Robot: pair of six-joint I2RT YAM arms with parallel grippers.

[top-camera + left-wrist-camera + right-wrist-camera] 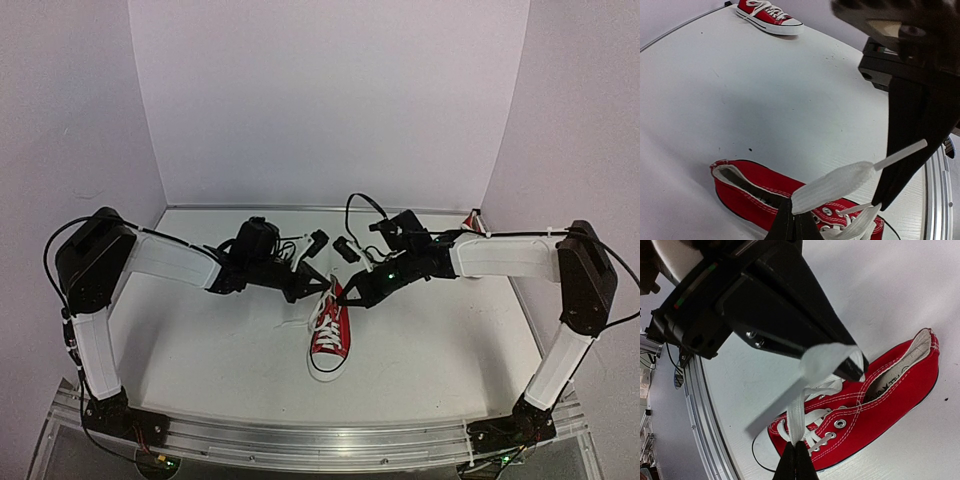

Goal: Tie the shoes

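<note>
Jaws clamped on both: left gripper (793, 222) pinches one white lace (832, 185), right gripper (795, 460) pinches other lace (796, 422), both just above red shoe (330, 340). Well behind it, second shoe (771, 17). We judge laces limp, slippery; we'd grip close to eyelets. Shoe light, may slide.

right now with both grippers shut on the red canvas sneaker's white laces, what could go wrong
Nothing pins the red canvas sneaker, so pulling may drag or tip it. The left gripper pinches the flat white lace with just its tips; it may slip. The right gripper works close by; fingers may collide.
</note>
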